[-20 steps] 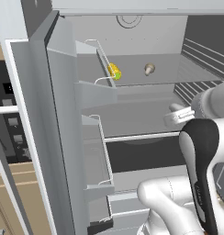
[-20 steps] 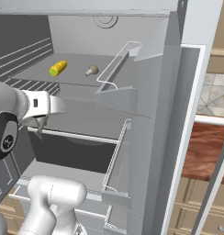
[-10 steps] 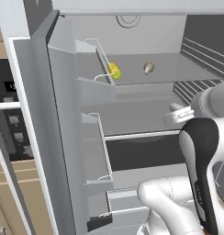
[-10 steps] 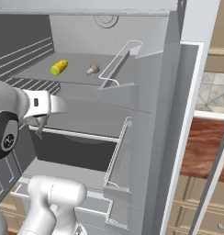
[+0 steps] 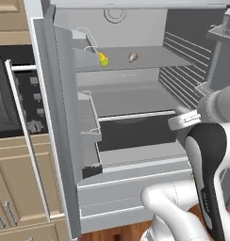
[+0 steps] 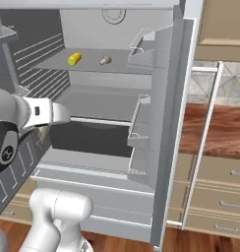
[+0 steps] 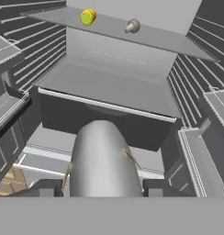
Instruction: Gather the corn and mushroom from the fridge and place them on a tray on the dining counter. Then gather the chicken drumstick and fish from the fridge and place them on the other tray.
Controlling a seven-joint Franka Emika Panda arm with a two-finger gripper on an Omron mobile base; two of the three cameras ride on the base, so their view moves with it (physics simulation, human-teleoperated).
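Note:
The corn (image 5: 103, 59) (image 6: 74, 59) (image 7: 88, 17) and the mushroom (image 5: 133, 57) (image 6: 105, 60) (image 7: 131, 26) lie side by side on the upper shelf of the open fridge. In front of the fridge's middle shelf, my gripper (image 7: 101, 188) (image 5: 176, 117) (image 6: 66, 114) points into the fridge. A silver-grey rounded body with thin tan edges, which looks like the fish (image 7: 103, 156), sits between the fingertips (image 7: 44, 187), and the gripper is shut on it. The chicken drumstick and the trays are out of view.
One fridge door (image 5: 51, 122) stands open on the left of the left base view, the other door (image 6: 166, 123) on the right of the right base view, both with bins. A dark drawer (image 7: 100, 119) sits under the middle shelf. Wooden cabinets (image 6: 220, 187) flank the fridge.
The whole picture has shifted and the fridge looks smaller and farther, so the base has moved. The gripper's hold looks the same. Corn and mushroom stay on their shelf.

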